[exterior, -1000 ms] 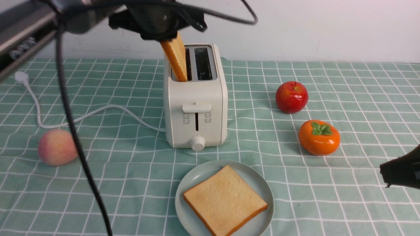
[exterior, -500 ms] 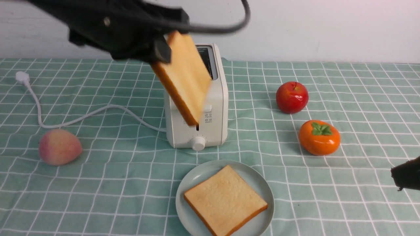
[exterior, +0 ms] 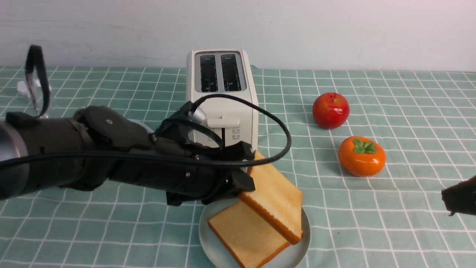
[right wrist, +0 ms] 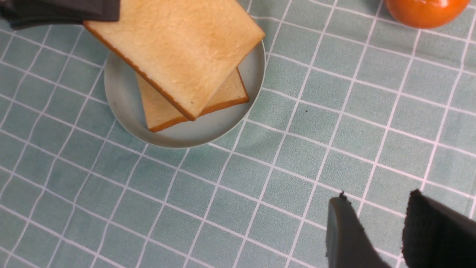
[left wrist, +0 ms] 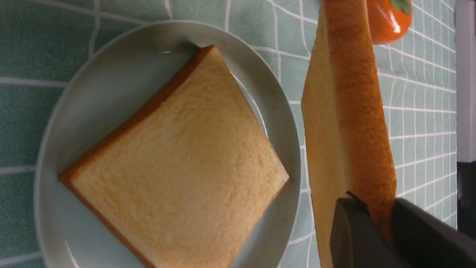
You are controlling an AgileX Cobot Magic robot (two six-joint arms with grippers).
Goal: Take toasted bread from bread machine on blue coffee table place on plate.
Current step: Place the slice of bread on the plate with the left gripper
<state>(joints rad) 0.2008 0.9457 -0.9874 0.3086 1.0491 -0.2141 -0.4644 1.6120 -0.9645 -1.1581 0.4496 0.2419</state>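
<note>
My left gripper (exterior: 247, 171) is shut on a slice of toasted bread (exterior: 277, 199) by its crust edge (left wrist: 353, 111) and holds it tilted just above the plate (exterior: 305, 223). A second slice (exterior: 241, 236) lies flat on the plate (left wrist: 111, 82), partly under the held one (right wrist: 178, 48). The cream-white bread machine (exterior: 232, 108) stands behind the plate with both slots empty. My right gripper (right wrist: 375, 212) is open and empty high over the mint-green grid cloth (exterior: 390, 230), at the right edge of the front view (exterior: 459, 201).
A red apple (exterior: 330, 110) and an orange persimmon (exterior: 361, 155) lie right of the bread machine. My left arm (exterior: 74, 156) with its cable crosses the left half of the table and hides the peach and most of the power cord.
My left gripper has lifted the slice out of the left slot, swung it forward and down, and now holds it over the plate. The right gripper has barely moved.
</note>
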